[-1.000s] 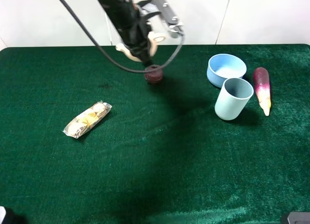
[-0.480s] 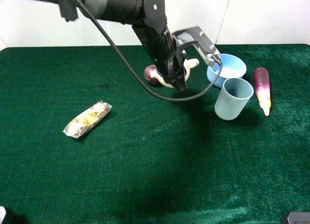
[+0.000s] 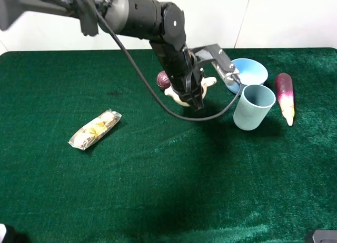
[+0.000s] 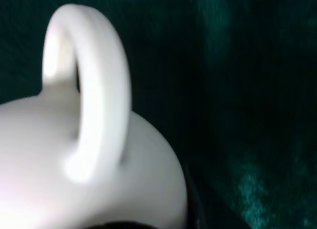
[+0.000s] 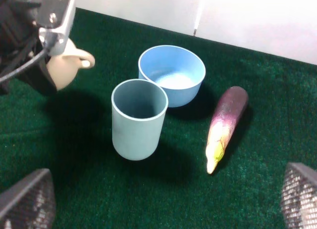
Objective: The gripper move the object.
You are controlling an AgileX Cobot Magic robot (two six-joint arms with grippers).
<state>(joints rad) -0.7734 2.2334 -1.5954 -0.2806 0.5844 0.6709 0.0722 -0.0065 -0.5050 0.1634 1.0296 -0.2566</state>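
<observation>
Far left on the green surface (image 3: 63,190) lies a snack packet (image 3: 95,129), well apart from the rest. Near the middle, a dark red ball (image 3: 162,79) sits just beside your left gripper (image 3: 195,97). Its fingers are clamped on the cream teapot (image 3: 181,95), which hangs apparently clear of the surface, between the ball and the pale blue cup (image 3: 254,106). A blue bowl (image 3: 250,70) stands just behind that cup, and an eggplant (image 3: 285,95) lies further right. Your right gripper (image 5: 163,197) has its fingers (image 5: 27,199) spread wide, holding nothing.
</observation>
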